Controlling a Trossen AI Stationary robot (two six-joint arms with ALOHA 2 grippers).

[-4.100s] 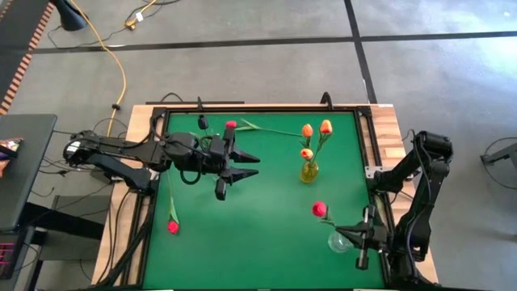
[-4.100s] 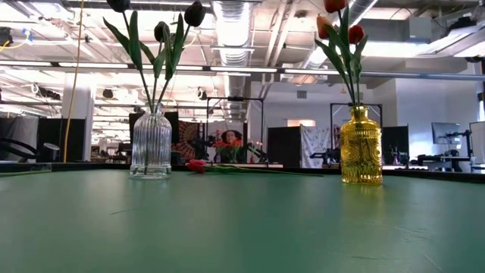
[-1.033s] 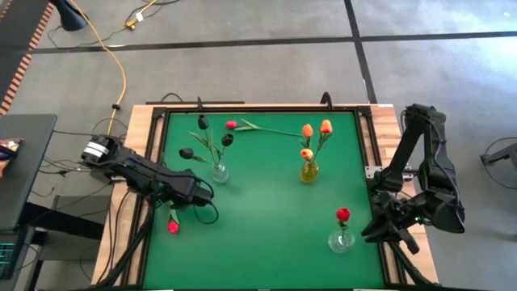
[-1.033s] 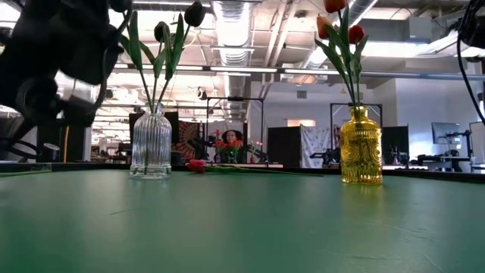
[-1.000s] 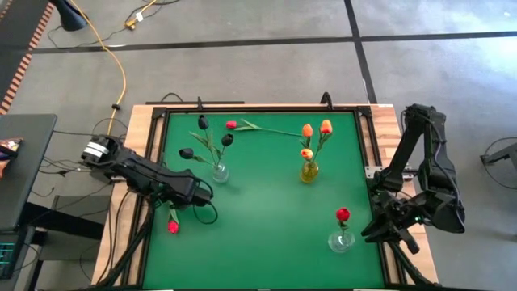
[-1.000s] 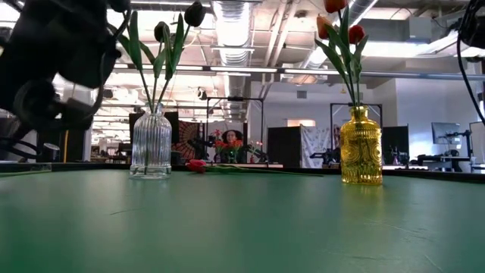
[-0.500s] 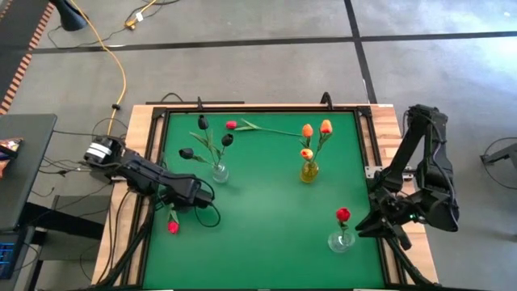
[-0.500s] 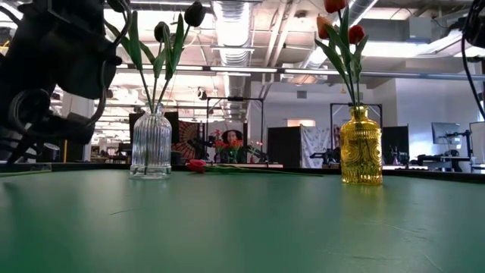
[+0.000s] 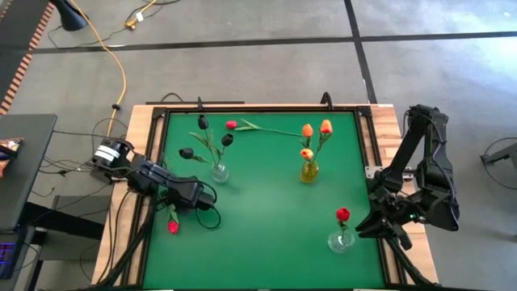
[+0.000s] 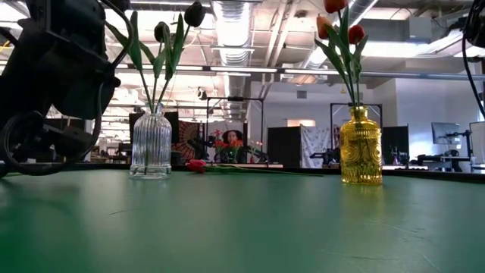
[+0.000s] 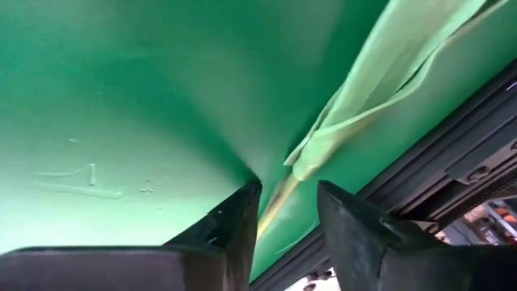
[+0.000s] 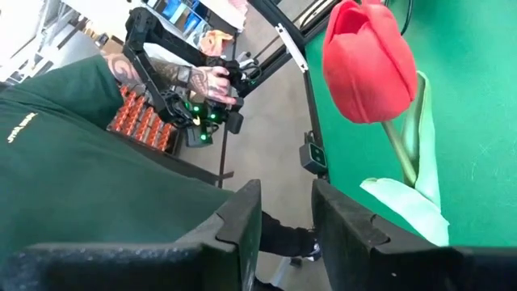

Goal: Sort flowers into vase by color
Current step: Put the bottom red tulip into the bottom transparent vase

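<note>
Green worktop (image 9: 266, 218), wooden border. Yellow cable (image 9: 113, 61) on grey floor. Person in dark green top (image 12: 73, 186) beyond worktop edge.

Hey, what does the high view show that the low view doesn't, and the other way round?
Only the high view shows the clear vase holding one red tulip, the red tulip lying at the mat's left edge under the left pincer, and the right arm. Only the low view shows the room behind the table. Both show the ribbed glass vase of black tulips, the yellow vase of orange tulips, and the red tulip lying at the far edge.
</note>
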